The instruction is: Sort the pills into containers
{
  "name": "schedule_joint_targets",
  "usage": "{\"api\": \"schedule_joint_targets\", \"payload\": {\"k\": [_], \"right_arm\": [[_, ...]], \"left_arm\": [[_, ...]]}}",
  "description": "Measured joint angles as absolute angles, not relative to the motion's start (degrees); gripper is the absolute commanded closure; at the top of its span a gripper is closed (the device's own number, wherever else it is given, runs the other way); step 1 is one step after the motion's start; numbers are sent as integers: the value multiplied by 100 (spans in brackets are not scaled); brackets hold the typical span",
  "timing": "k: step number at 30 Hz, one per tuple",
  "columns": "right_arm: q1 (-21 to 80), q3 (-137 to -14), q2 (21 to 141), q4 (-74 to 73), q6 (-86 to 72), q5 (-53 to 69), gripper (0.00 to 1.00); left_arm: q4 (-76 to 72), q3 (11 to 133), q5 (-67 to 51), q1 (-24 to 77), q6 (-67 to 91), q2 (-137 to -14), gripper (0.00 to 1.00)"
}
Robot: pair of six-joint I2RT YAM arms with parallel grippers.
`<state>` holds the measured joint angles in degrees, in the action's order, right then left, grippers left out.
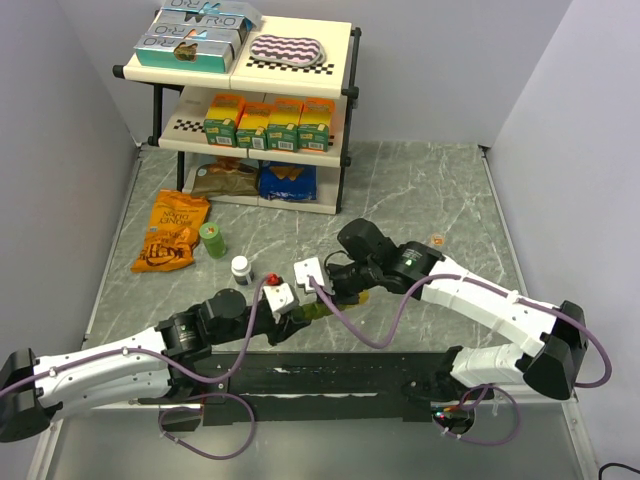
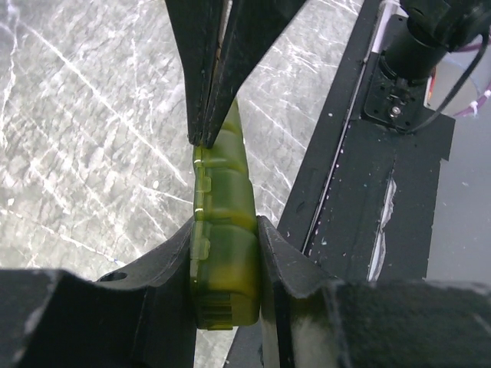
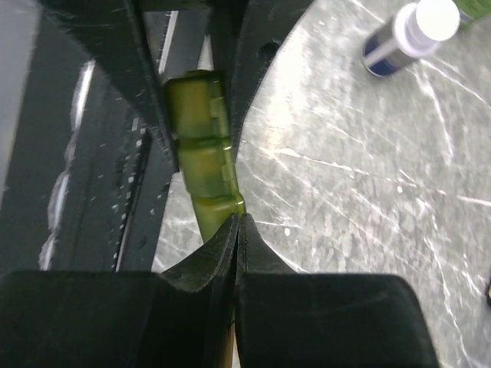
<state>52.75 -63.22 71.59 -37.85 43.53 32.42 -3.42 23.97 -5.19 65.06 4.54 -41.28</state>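
The containers are one olive-to-yellow translucent strip of small boxes, held off the table. It also shows in the right wrist view and, mostly covered, in the top view. My left gripper is shut on one end of the strip, a finger on each long side. My right gripper has its fingers pressed together, tips against the lid edge of the strip a couple of boxes along. Both grippers meet near the table's front middle, left and right. No pills show in the strip.
A dark blue bottle with a white cap and a green bottle stand left of the grippers. A small red thing, an orange speck, a snack bag, a stocked shelf, and a black mat.
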Motion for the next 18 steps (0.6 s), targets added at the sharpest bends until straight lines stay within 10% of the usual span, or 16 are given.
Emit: {"api": "schedule_joint_targets", "payload": {"k": [18], "right_arm": [[5234, -6163, 7518, -2580, 3691, 2246, 99]], "left_arm": [[-1688, 2104, -1100, 6558, 1133, -3863, 99]]}}
